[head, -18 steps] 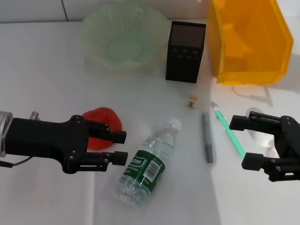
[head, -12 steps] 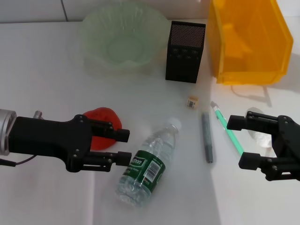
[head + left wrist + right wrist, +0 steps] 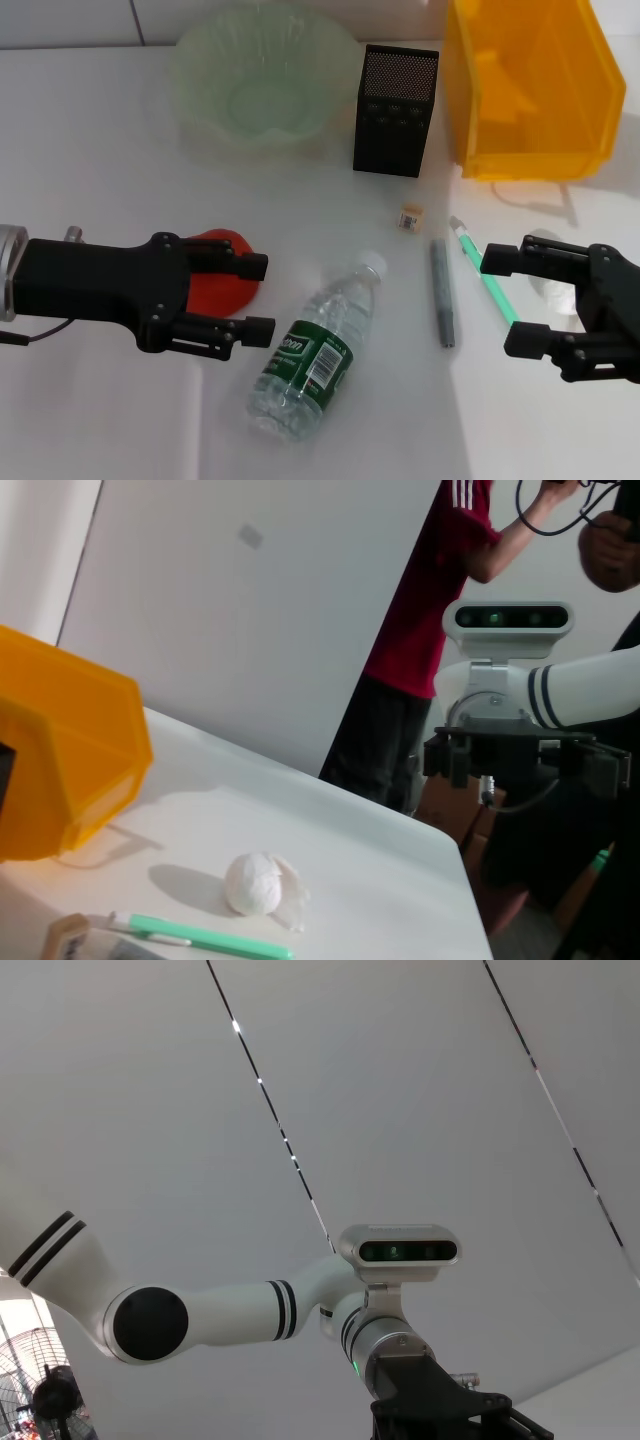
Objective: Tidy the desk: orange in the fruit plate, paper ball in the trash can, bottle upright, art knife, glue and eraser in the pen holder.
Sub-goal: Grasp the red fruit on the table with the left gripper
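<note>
The orange (image 3: 218, 288) rests on the table near my left side, and my left gripper (image 3: 258, 296) stands open above it. Beside it the bottle (image 3: 315, 350) lies flat. A grey glue stick (image 3: 442, 292), the tan eraser (image 3: 411, 217) and the green art knife (image 3: 487, 278) lie to the right. My right gripper (image 3: 508, 300) is open over the knife's near end, partly hiding the paper ball (image 3: 552, 290). The left wrist view shows the paper ball (image 3: 255, 882) and art knife (image 3: 200, 937). Fruit plate (image 3: 262, 85), pen holder (image 3: 395, 97) and trash can (image 3: 530, 85) stand at the back.
The yellow trash can (image 3: 60, 770) also fills the left wrist view's side, with a person and the table's far edge beyond. The right wrist view shows the robot's head and an arm against the ceiling.
My left gripper has opened a little wider above the orange. The right gripper has crept slightly left over the green knife.
</note>
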`<state>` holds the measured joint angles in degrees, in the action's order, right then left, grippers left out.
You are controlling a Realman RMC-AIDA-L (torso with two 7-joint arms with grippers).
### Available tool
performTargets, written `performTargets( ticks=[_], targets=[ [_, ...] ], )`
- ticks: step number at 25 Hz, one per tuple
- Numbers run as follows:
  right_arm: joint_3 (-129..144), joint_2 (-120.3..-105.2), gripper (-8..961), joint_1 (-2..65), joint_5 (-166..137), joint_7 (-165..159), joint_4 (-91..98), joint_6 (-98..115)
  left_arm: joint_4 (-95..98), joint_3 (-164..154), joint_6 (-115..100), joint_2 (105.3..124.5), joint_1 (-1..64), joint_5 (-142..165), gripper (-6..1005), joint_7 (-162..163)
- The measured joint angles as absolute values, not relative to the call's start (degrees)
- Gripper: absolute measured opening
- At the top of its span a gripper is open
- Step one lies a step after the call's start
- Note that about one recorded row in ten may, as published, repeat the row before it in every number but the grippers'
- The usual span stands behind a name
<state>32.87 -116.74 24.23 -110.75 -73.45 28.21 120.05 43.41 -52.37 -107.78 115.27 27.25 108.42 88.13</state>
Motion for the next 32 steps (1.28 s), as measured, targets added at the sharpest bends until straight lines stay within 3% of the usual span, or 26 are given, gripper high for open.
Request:
performTargets(
  ticks=[2,9,14,29,32],
  targets=[
    [32.9,-116.78,839,24.3,-110.7,-73.5,28.2,119.5,43.4,-52.1,-107.0,115.06,27.1,108.6,833,88.3],
    [32.8,-117.4,839,23.7,-110.7,-73.2,27.8,118.6,43.0,-52.0,-92.8,114.21,24.9,108.6,821,87.6],
    [32.7,-117.95,838,23.0,-110.7,-73.0,27.6,117.0,42.4,-52.3,-82.2,115.66,22.8,108.7,803,84.4],
    [29.8,-118.7,838,21.9,-110.0,-71.9,27.4,116.1,41.5,-53.9,-77.7,117.93,22.8,113.1,751,82.4],
    [29.8,-118.75,837,21.8,-110.0,-71.9,27.4,116.1,41.5,-53.8,-77.6,118.01,22.7,112.8,596,82.3]
  ],
)
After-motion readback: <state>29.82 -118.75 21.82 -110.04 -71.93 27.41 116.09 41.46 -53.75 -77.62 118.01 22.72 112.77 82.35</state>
